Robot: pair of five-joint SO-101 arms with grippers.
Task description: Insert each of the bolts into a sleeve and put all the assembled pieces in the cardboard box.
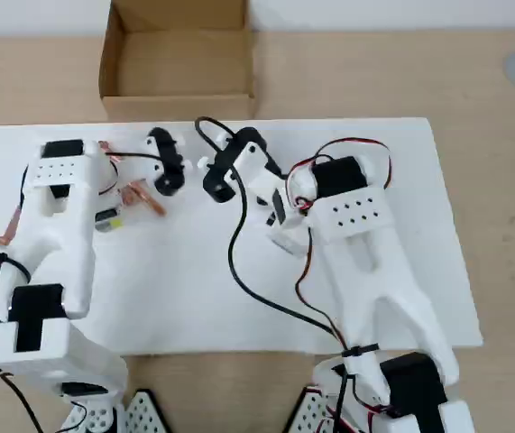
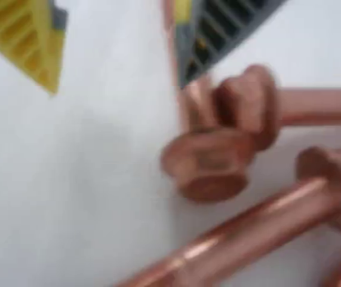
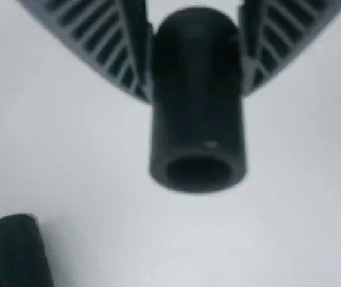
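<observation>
- No text, label, number or sign can be read on anything here.
</observation>
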